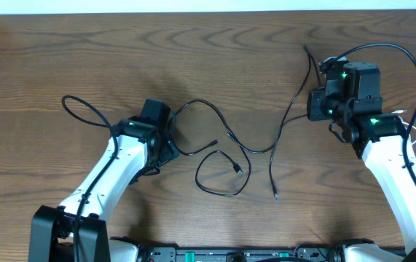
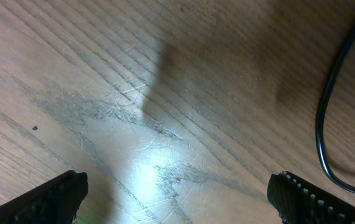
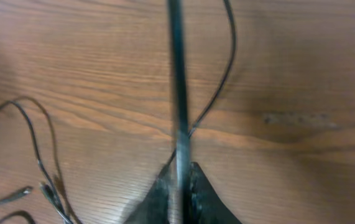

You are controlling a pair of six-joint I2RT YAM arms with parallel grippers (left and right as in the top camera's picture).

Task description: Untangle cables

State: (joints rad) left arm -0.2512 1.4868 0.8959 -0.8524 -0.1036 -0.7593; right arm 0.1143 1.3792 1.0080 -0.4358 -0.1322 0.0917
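Right gripper (image 3: 178, 183) pinches a black cable (image 3: 176, 93) between near-closed fingers; left gripper (image 2: 177, 190) hangs wide apart and empty beside a cable loop (image 2: 319, 127). Other cables (image 1: 231, 137) lie crossed between both grippers. Draw the held strand slowly away from those crossings, watching for snagging plugs

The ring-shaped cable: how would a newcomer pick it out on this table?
On the wooden table, look between the left arm and right arm, towards their bases. The black cable there curls into an almost closed ring, while the cords beside it run in open waves.
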